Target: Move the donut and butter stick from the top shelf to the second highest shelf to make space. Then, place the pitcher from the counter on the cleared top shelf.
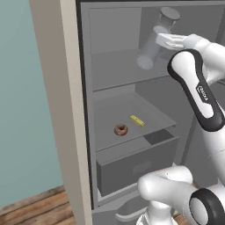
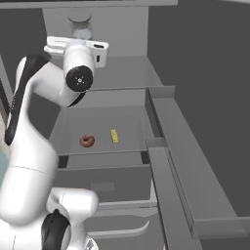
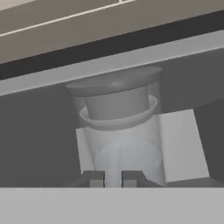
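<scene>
One donut [image 1: 121,129], one butter stick [image 1: 137,120] and one pitcher [image 1: 154,40] are present inside the open fridge. The donut and the butter stick both lie on the second highest shelf [image 1: 149,110], near each other but apart, the donut nearer the front edge and the butter stick slightly further back. Two flat shelves are counted, with one boxy grey drawer [image 1: 136,165] below them. The pitcher is up at the top shelf [image 1: 114,72]; in the left base view it is tilted, its grey lid [image 1: 169,14] leaning toward the front and its base toward the back wall. Whether the base touches the shelf plate cannot be told. The pitcher itself is clear, and no contents are discernible in it. In the hand view the gripper [image 3: 113,178] stands with its two finger tips nearly together, clenched on a thin upright strip of the pitcher that runs between them, most likely the loop handle. The lid and the shoulder of the jug sit directly beyond the finger tips. In the right base view the hand is level with the pitcher [image 2: 81,27], just in front of it.
</scene>
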You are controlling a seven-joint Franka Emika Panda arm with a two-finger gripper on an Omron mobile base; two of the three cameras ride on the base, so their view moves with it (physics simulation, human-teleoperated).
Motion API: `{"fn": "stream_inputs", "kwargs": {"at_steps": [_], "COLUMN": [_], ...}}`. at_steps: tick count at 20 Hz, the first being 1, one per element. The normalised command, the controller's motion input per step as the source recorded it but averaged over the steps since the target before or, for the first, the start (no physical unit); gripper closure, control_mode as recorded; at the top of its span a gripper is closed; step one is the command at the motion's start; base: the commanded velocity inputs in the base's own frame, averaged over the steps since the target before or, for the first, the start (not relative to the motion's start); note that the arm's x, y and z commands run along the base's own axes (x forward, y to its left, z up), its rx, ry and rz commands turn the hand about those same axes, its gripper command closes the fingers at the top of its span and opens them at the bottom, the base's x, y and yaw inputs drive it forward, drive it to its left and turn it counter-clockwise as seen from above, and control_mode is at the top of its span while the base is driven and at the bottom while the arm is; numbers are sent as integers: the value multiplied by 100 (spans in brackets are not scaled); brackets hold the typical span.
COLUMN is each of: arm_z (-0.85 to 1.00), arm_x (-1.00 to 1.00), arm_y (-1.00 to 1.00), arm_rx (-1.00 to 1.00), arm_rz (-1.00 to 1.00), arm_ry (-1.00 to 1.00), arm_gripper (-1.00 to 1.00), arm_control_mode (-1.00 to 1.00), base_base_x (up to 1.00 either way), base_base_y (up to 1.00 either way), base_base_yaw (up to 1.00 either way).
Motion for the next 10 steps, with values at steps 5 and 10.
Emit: {"fn": "stream_inputs", "kwargs": {"at_steps": [5, 10], "arm_z": [-36, -50], "arm_x": [40, 33], "arm_y": [0, 0], "arm_rx": [-17, -17], "arm_rz": [0, 1], "arm_ry": [0, 1], "arm_gripper": [100, 100], "arm_control_mode": [-100, -100], "base_base_x": [0, 0], "base_base_y": [0, 0], "base_base_yaw": [0, 0]}}
